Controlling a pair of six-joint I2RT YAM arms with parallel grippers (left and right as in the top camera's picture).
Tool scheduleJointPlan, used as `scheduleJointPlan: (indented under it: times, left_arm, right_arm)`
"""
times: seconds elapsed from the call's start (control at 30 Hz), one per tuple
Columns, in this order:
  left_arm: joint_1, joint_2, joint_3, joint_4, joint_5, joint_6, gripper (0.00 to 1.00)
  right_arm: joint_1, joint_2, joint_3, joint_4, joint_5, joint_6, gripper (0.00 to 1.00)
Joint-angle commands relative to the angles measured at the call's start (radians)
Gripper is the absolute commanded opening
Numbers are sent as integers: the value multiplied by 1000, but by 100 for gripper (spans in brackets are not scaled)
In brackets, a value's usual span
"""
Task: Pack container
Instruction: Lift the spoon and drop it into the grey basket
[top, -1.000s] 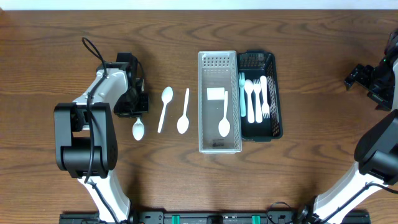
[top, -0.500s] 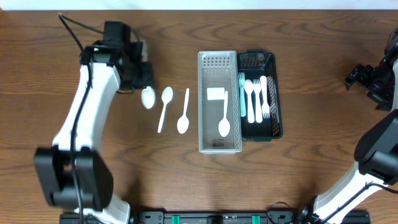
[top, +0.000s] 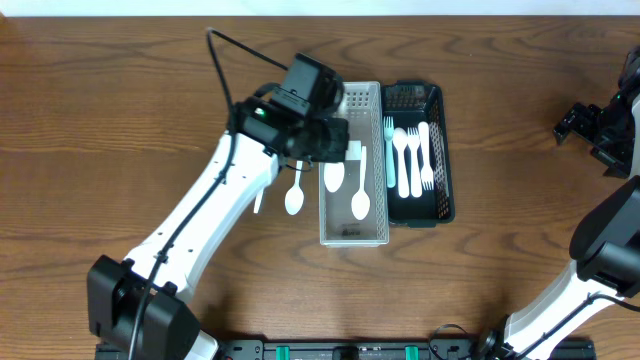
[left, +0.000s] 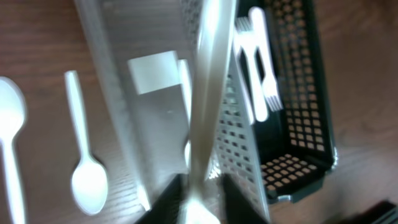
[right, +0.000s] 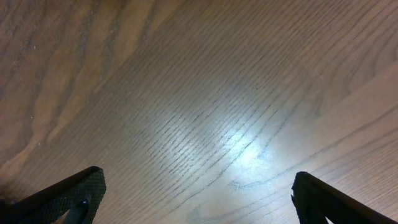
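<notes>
My left gripper (top: 325, 140) hangs over the far-left part of the white mesh container (top: 352, 240). A white plastic spoon (left: 211, 93) runs forward from between its fingers (left: 163, 208), blurred. The jaws stand a little apart, with thin gaps on both sides of the spoon's neck. From overhead that spoon's bowl (top: 333, 175) shows inside the container, beside another white spoon (top: 360, 205) lying there. My right gripper (top: 580, 125) is far off at the right edge, open over bare wood (right: 196, 186).
A black mesh basket (top: 445, 200) touches the container's right side and holds white forks (top: 410, 160) and a teal one (top: 388, 150). Left of the container, one white spoon (top: 294, 195) lies on the table, and another (left: 9, 118) is partly hidden under my left arm.
My left arm swung right from the table's left side to the white container, carrying the spoon. Its jaws have begun to part. The right arm stayed still.
</notes>
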Motion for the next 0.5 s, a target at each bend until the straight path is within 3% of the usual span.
scheduleJointPlan:
  times: [0.0, 0.2, 0.3, 0.47]
  left_arm:
    - [-17, 18, 5, 9, 4, -42, 45]
    - [-11, 26, 6, 34, 0, -19, 54]
    - [2, 25, 6, 75, -3, 35, 64]
    - [79, 18, 6, 73, -219, 99, 69]
  right_arm:
    - [7, -6, -1, 2, 3, -11, 99]
    - [7, -6, -1, 2, 3, -11, 99]
    - [7, -6, -1, 2, 3, -11, 99]
    - [7, -6, -1, 2, 3, -11, 99]
